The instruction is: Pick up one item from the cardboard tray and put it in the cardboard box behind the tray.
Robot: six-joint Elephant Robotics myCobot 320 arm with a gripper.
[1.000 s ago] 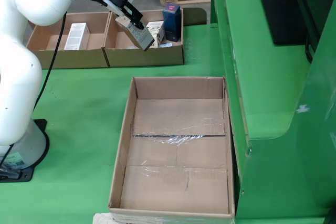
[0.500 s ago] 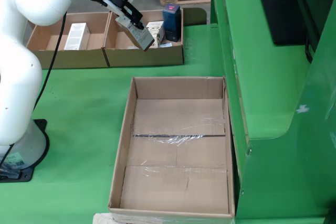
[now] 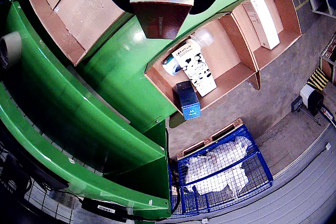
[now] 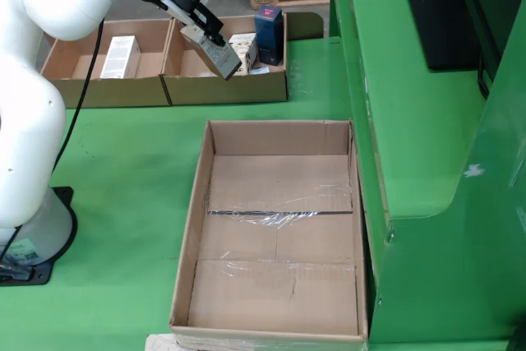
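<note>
Nothing has moved since the earlier frames. Gripper [image 4: 210, 45] stays clamped on a small box [image 4: 220, 60], hanging above the right-hand cardboard box [image 4: 226, 88].

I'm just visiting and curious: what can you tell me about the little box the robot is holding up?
The small box is a shiny, silvery-grey carton with printed marks on one face. The claw pinches it at its upper end, and it hangs tilted in the air above the right-hand cardboard tray. Only the claw touches it.
</note>
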